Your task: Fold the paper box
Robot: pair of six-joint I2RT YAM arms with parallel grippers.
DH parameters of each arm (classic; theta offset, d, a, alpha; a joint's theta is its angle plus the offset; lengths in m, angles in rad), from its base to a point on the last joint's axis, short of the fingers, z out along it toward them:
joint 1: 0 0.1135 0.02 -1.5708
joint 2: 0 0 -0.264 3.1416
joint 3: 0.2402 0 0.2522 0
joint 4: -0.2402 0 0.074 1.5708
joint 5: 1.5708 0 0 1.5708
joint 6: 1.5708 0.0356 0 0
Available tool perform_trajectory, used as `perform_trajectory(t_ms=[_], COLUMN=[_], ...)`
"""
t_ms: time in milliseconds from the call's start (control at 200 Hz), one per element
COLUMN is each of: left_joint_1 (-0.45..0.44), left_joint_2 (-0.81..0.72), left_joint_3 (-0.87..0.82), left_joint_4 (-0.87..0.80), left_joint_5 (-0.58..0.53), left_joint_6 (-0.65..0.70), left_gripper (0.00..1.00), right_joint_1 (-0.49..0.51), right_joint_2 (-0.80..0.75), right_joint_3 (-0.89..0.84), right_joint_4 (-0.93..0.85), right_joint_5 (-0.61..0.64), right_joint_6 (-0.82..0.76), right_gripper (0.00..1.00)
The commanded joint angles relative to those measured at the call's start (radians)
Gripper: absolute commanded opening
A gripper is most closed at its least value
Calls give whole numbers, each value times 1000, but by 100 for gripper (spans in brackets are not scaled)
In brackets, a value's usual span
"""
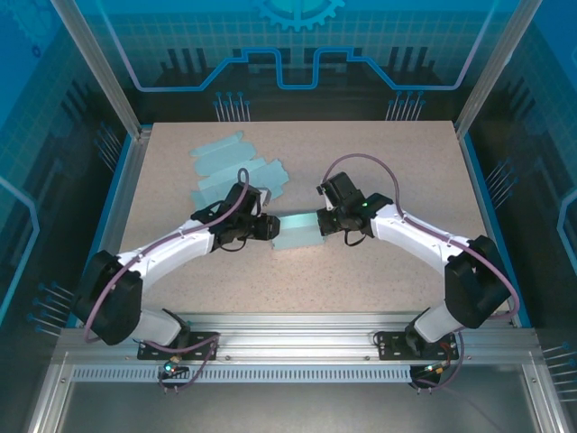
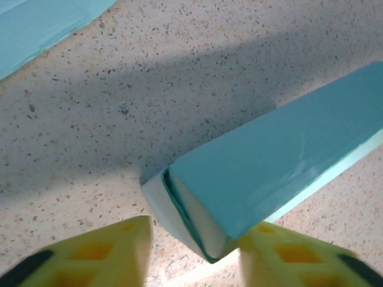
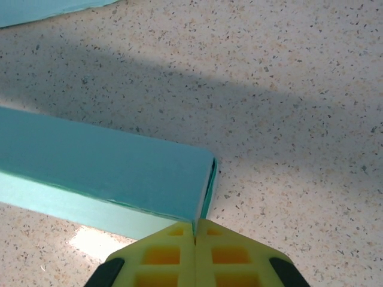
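Observation:
The teal paper box [image 1: 296, 233] lies on the speckled table between both arms, folded into a long sleeve. In the left wrist view its left end [image 2: 197, 215] shows a white flap partly tucked in, sitting between my left gripper's [image 2: 194, 254] open yellow fingers [image 2: 102, 254]; the right finger touches the box's lower corner. My left gripper [image 1: 269, 227] is at the box's left end in the top view. My right gripper [image 3: 195, 239] is shut at the box's [image 3: 102, 158] right end, pinching the thin edge of the end flap [image 3: 207, 188]. That gripper [image 1: 325, 222] meets the box's right end.
Flat teal paper blanks [image 1: 236, 167] lie spread at the back left of the table; their edges show in the wrist views [image 2: 42, 24] [image 3: 42, 9]. Aluminium frame rails [image 1: 306, 347] run along the near edge.

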Motion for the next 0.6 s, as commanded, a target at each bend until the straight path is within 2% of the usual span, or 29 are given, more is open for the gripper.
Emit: perform_trajectory(t_ms=[0, 160, 225, 300, 485, 595], left_joint_1=[-6, -5, -5, -5, -2, -3], left_joint_2=[-75, -145, -160, -162, -102, -48], left_joint_3=[3, 34, 44, 55, 81, 83], left_joint_4=[-16, -41, -39, -27, -24, -6], left_joint_5=[11, 13, -16, -61, -150, -141], left_joint_6=[13, 0, -24, -71, -188, -228], left_gripper=[58, 77, 90, 98, 99, 99], right_joint_1=[22, 23, 23, 24, 33, 35], right_joint_2=[4, 2, 1, -1, -4, -5], right_joint_3=[-37, -41, -44, -48, -47, -44], right_joint_4=[-42, -35, -29, -25, -26, -32], right_joint_5=[9, 11, 10, 9, 18, 20], right_joint_6=[11, 12, 15, 18, 11, 9], right_gripper=[0, 0, 0, 0, 0, 0])
